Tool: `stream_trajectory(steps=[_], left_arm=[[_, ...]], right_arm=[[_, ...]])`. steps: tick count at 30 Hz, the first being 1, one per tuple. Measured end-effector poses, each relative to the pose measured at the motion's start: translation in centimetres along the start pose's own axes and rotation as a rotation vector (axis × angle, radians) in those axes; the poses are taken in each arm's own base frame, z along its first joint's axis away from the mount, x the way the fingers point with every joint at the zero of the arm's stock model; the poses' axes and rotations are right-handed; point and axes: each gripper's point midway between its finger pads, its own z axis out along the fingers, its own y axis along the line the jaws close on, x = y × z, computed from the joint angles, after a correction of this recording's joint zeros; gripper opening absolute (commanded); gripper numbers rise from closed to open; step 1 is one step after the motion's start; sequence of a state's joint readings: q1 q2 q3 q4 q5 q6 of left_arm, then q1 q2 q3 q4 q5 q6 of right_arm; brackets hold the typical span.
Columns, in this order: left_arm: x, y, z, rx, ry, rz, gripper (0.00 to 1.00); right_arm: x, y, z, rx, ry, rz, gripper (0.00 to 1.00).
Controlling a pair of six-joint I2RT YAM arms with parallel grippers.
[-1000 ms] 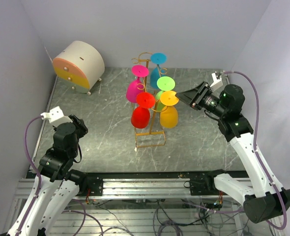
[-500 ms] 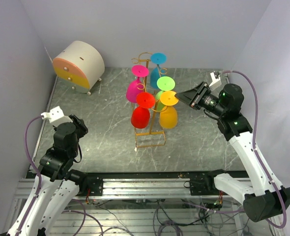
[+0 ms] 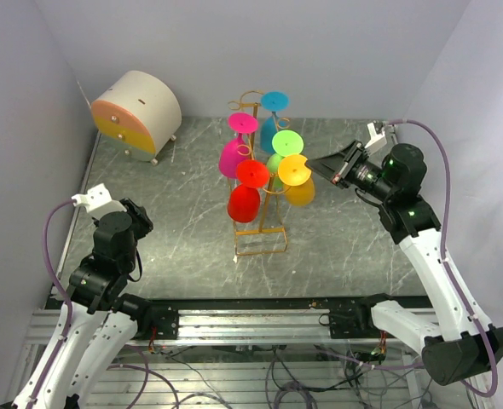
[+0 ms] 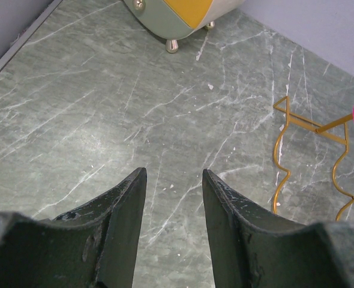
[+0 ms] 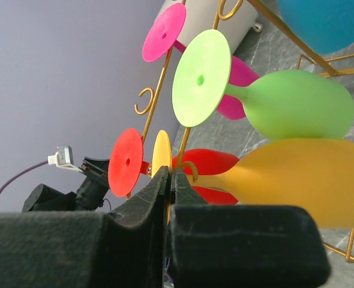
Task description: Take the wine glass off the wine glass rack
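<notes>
The wine glass rack (image 3: 261, 253) is a golden wire stand at the table's middle with coloured glasses hung upside down. My right gripper (image 3: 313, 166) is shut on the foot disc of the yellow wine glass (image 3: 300, 192), whose bowl hangs tilted out to the right of the rack. In the right wrist view the fingers (image 5: 172, 174) pinch the yellow foot edge-on beside a rack hook, and the yellow bowl (image 5: 303, 180) fills the right side. My left gripper (image 3: 134, 217) is open and empty, well above the table at left (image 4: 173, 173).
Red (image 3: 244, 203), pink (image 3: 233, 158), green (image 3: 286, 143) and blue (image 3: 274, 101) glasses hang close round the yellow one. A drum-shaped cabinet (image 3: 136, 111) with yellow and orange drawers stands at the back left. Walls close in the sides and back.
The yellow glass's bowl has swung up and out to the right, from hanging straight down to tilted. My right gripper stays on its foot. The left arm has not moved.
</notes>
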State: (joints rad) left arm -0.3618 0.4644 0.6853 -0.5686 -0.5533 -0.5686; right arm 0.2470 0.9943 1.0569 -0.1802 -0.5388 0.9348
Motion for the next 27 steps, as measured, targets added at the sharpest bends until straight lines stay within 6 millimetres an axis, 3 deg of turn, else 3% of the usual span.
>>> stream_trajectory(steps=[14, 27], left_arm=[[0.0, 0.0, 0.0, 0.0, 0.0, 0.0, 0.55], [-0.5, -1.2, -0.5, 0.061, 0.01, -0.01, 0.59]], right_arm=[[-2.1, 2.1, -1.8, 0.024, -0.095, -0.014, 0.0], [-4.6, 2.4, -3.5, 0.128, -0.192, -0.125, 0.0]])
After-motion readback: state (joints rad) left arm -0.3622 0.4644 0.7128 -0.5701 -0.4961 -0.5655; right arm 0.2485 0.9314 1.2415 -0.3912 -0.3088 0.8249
